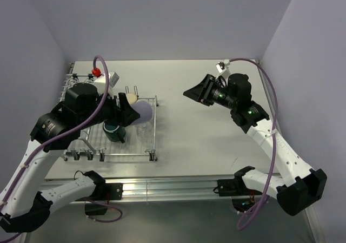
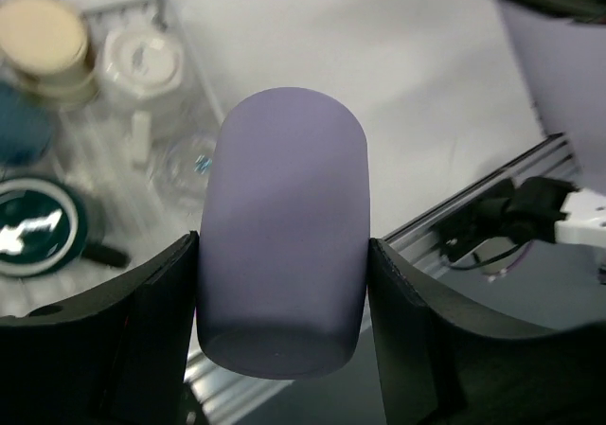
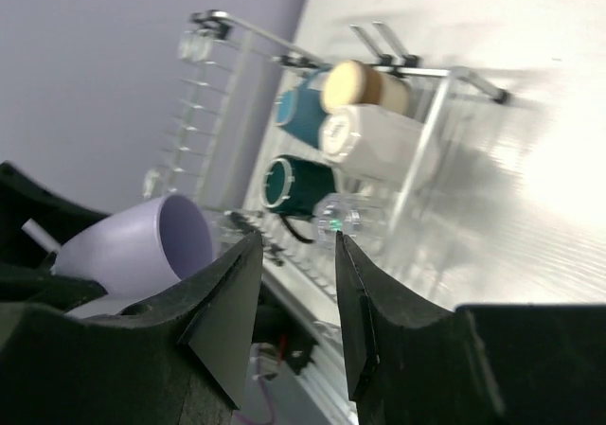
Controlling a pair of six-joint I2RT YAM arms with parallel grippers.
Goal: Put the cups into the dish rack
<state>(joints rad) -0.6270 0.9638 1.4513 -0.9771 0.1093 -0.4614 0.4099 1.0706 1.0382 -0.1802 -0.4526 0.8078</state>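
My left gripper (image 1: 134,112) is shut on the lavender cup (image 1: 142,113), which lies sideways in the air over the right part of the dish rack (image 1: 154,132). In the left wrist view the lavender cup (image 2: 284,226) fills the gap between both fingers (image 2: 151,330). Below it in the rack lie a dark teal mug (image 2: 38,226), a clear glass tumbler (image 2: 185,165), a white mug (image 2: 142,61), a brown cup with a cream base (image 2: 43,42) and a light blue mug (image 2: 19,127). My right gripper (image 1: 195,91) hangs open and empty above the table, right of the rack.
The right wrist view looks past its open gripper (image 3: 297,240) at the rack (image 3: 237,94) and the lavender cup (image 3: 156,240). A metal rail (image 1: 173,186) runs along the near table edge. Purple walls close in at the back and on both sides.
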